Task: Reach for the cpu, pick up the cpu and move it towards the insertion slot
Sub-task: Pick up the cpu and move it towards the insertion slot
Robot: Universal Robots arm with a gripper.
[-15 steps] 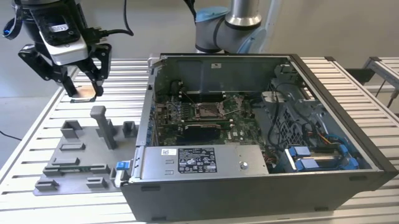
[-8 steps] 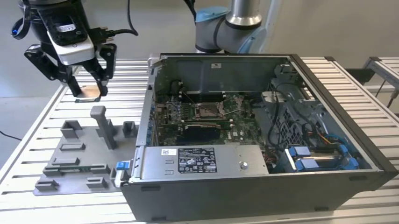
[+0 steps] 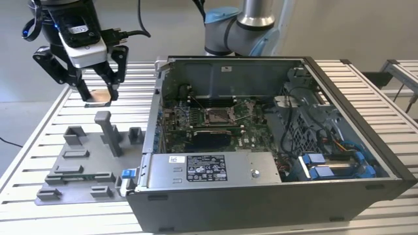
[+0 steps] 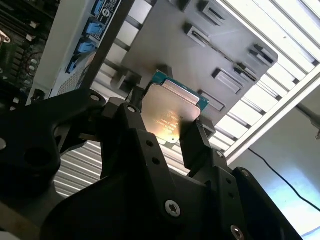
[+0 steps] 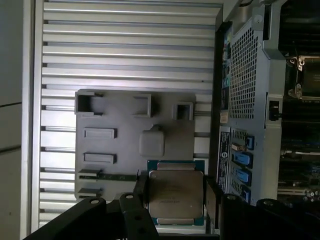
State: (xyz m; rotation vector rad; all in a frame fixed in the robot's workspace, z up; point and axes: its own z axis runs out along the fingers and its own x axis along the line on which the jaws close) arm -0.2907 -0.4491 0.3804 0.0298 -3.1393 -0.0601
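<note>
Jaws clamp the cpu (image 5: 175, 192) by two edges, flat, slot (image 3: 217, 115) well off toward the exterior view's right

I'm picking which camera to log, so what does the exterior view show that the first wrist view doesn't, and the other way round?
Exterior view: the arm's column behind the case, the slot in full, blue drive bays, and the gripper hanging above the table. First wrist view: the cpu's silvery top and green edge, close up between the jaws. Both: the cpu held, the grey fixture, the case.
</note>
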